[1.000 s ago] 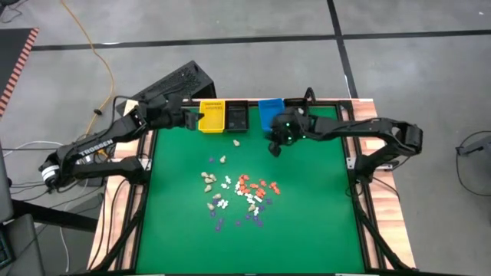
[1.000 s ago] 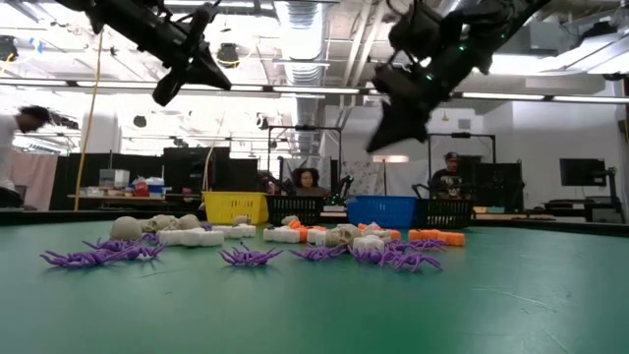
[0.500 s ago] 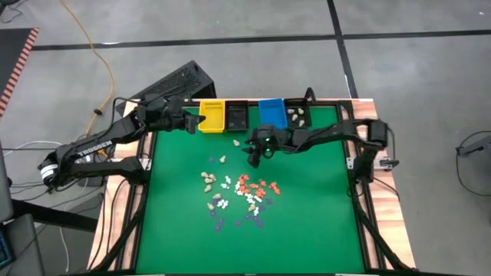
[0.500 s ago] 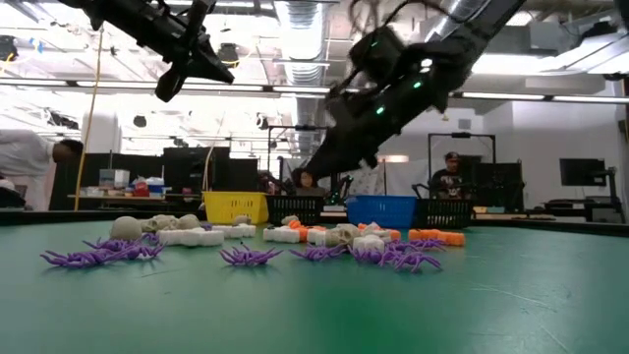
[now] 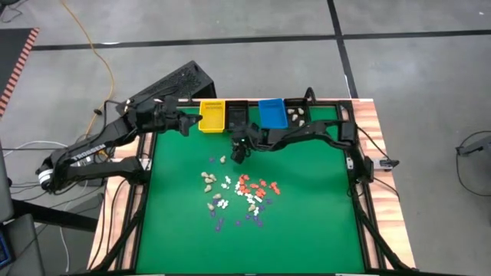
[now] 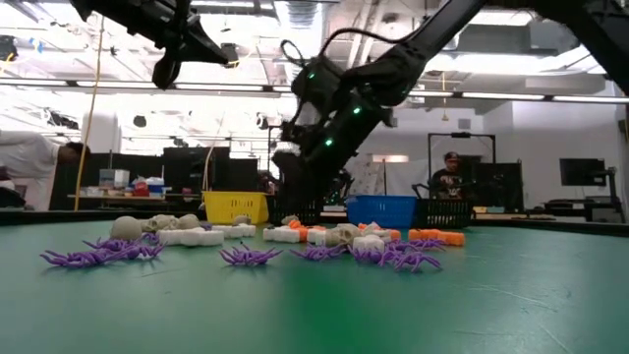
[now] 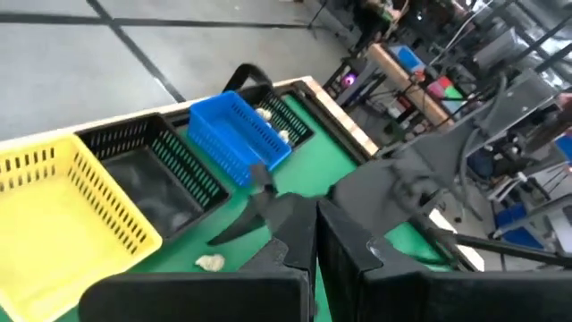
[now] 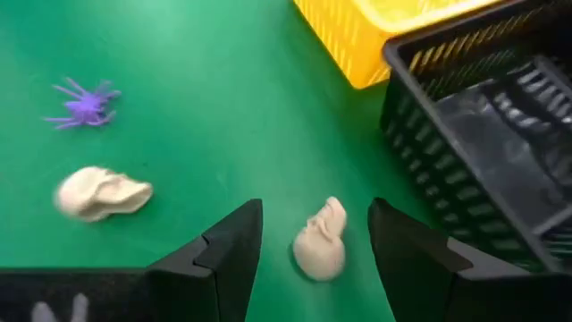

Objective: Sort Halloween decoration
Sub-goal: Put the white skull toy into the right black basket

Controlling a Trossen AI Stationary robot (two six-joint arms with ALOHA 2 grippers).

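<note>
The Halloween decoration point(image 5: 242, 192) lies as a loose pile of several white, beige, orange and purple pieces mid-table, also seen in the low view point(image 6: 295, 236). One beige piece point(image 8: 322, 240) lies apart, on the green mat in front of the black bin point(image 8: 500, 134). My right gripper point(image 8: 315, 210) is open and low over it, one finger on each side, not touching. A second beige piece point(image 8: 100, 192) and a purple spider point(image 8: 85, 101) lie nearby. My left gripper point(image 5: 186, 123) hangs shut, holding nothing, high beside the yellow bin point(image 5: 212, 116).
Four bins stand along the far edge: yellow, black point(image 5: 237, 115), blue point(image 5: 270, 113), and another black one point(image 5: 298, 115) with beige pieces inside. The two separate beige pieces point(image 5: 219, 159) lie between the bins and the pile. People stand in the room behind the table.
My right gripper has swung toward the table's left edge and down, from in front of the blue bin to in front of the black bin next to the yellow one. Its fingers, together a second ago in the low view, now stand apart.
</note>
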